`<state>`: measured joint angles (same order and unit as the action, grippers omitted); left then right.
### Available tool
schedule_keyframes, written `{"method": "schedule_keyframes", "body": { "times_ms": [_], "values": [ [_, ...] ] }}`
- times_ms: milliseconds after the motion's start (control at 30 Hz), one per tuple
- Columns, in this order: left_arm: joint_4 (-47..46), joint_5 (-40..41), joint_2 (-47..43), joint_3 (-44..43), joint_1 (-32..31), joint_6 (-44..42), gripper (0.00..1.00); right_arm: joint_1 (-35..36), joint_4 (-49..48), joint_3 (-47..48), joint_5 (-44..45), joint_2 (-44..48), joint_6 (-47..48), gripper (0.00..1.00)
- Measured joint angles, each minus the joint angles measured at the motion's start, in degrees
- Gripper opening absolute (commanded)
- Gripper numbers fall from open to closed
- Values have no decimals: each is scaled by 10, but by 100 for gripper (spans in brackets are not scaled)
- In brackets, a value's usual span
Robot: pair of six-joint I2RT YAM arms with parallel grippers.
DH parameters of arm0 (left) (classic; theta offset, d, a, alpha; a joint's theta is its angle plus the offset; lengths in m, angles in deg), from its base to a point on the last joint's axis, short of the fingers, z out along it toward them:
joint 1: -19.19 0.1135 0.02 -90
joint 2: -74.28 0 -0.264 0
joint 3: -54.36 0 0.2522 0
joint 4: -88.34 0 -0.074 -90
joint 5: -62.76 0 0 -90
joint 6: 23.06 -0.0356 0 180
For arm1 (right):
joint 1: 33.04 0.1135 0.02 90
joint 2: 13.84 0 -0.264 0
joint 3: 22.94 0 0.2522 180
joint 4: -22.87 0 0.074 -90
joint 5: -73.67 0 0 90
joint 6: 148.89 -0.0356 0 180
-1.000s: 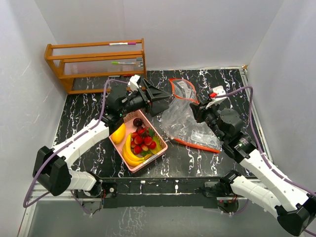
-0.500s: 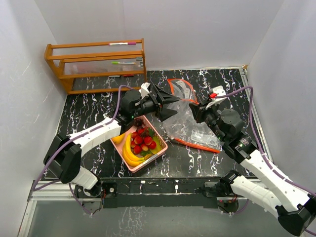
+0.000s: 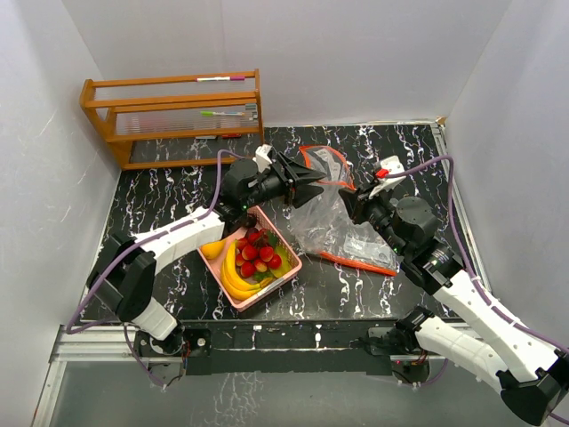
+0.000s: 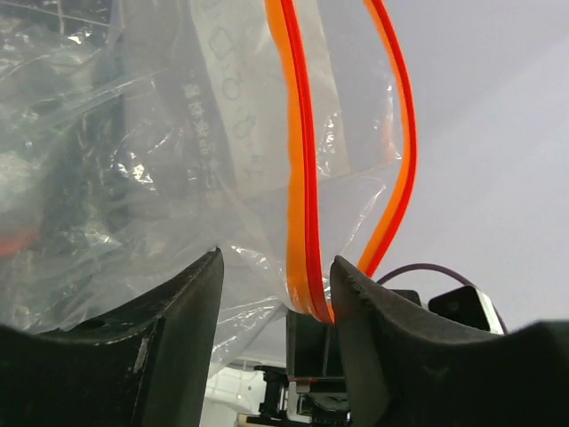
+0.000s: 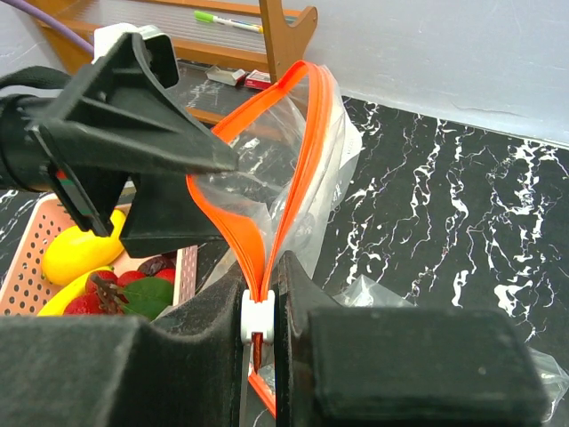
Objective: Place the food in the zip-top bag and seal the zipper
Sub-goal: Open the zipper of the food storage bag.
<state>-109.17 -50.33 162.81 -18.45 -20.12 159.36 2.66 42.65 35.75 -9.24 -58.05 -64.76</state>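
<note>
Two end effectors now meet at the mouth of the zip-top bag (image 3: 333,218), which lies on the table (image 3: 160,191) to the right of the pink basket (image 3: 271,286).

Change observed: over the last second the left end effector (image 3: 313,184) has left its station above the far corner of the basket and swung right to the bag opening. The right arm shows no visible movement across the same interval.

Left end effector (image 4: 276,267): jaws moderately apart and carrying no food. One orange lip of the zipper (image 4: 298,178) runs between the fingers, close against the right-hand finger. Nothing is pinched yet.

Right end effector (image 5: 258,294): clamped narrow on the zipper track at its near end, holding the mouth upright as an open loop.

Food: none of it has been loaded. The banana bunch (image 3: 233,271), the strawberry-like pieces (image 3: 253,253) and the mango-like fruit (image 3: 213,248) all sit in the basket.

Assessment: the task stands at its preparatory stage, opening the bag, not filling it. In my judgement the left jaws must close on that lip and draw it away from the right-hand grip to widen the mouth. The film is slack and glossy, so a shallow pinch may slip off.
</note>
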Motion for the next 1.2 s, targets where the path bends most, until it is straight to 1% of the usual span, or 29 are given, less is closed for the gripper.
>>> {"method": "schedule_keyframes", "body": {
  "times_ms": [67, 167, 200, 233, 267, 333, 367, 433, 467, 500, 533, 567, 600, 733, 767, 1000, 1100, 1200],
  "values": [
    [-6, 1, 10, 0, -2, 4, 32, 1, 0, 0, 0, 0, 0, 8],
    [-13, 0, 22, 0, -3, 5, 25, 3, 2, 0, 0, 1, 0, 8],
    [-13, 1, 23, 0, -3, 4, 21, 3, 3, 0, 0, 2, 0, 8],
    [-15, 1, 24, 0, -3, 3, 13, 3, 4, 0, 0, 4, 0, 8],
    [-18, 1, 24, 0, -3, 2, 0, 3, 4, 0, -1, 6, 0, 8],
    [-26, 2, 24, 0, -3, -3, 0, 3, 6, 2, -2, 9, 0, 9],
    [-30, 2, 24, 0, -3, -8, 0, 3, 10, 3, -3, 10, 0, 13],
    [-35, 2, 25, 0, -3, -25, 0, 3, 17, 7, -7, 11, 0, 28],
    [-34, 1, 26, -2, -3, -36, 0, 3, 21, 9, -8, 12, 0, 33],
    [-26, -1, 30, -10, -3, -56, 0, 3, 28, 12, -10, 12, -1, 44],
    [-12, -4, 37, -24, -3, -78, 0, 3, 38, 18, -11, 12, -1, 67],
    [0, -9, 44, -37, -2, -101, 0, 3, 47, 23, -13, 12, -3, 94],
    [16, -14, 53, -55, -2, -130, 0, 3, 59, 33, -14, 12, -6, 98],
    [98, -24, 66, -100, 0, -258, 0, 3, 112, 79, -17, 12, -8, 98],
    [130, -24, 65, -107, 0, -302, 0, 3, 126, 92, -17, 13, -11, 98],
    [304, 2, 42, -120, 0, -529, 0, 3, 184, 137, -27, 48, -33, 98],
    [360, 8, 36, -135, 0, -591, 0, 3, 200, 162, -38, 35, -34, 98],
    [396, 8, 36, -155, 0, -630, 0, 3, 196, 172, -54, -5, -35, 90]
  ]
}}
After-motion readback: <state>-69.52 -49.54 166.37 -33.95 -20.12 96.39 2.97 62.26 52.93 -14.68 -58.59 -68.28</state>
